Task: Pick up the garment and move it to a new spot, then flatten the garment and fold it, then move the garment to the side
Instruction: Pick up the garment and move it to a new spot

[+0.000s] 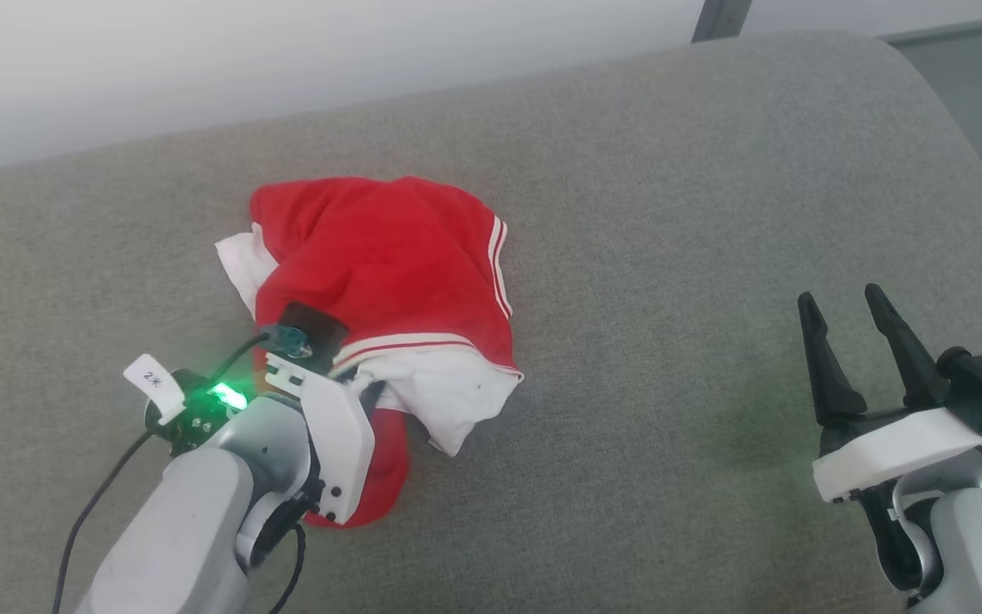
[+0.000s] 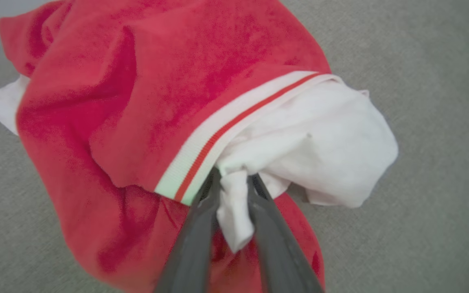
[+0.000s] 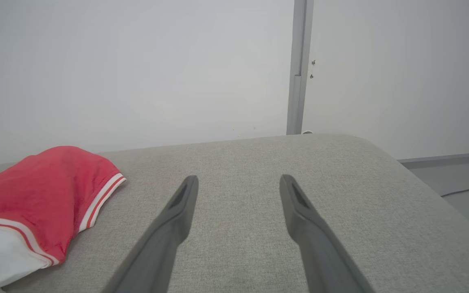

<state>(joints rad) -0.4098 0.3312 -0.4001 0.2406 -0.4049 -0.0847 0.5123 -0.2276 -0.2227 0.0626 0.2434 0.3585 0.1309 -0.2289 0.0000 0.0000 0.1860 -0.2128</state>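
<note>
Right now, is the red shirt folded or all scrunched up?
Scrunched up. The red T-shirt lies in a crumpled heap on the grey cushion, a white sleeve bunched out, no flat folded edges.

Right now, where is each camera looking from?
Head view: on the head, looking down at the garment on the grey cushion; both forearms show.
Left wrist view: on that wrist, close over the garment; left gripper pinches a white fold.
Right wrist view: on that wrist, facing the wall; open right gripper shows.
All three share the garment.
</note>
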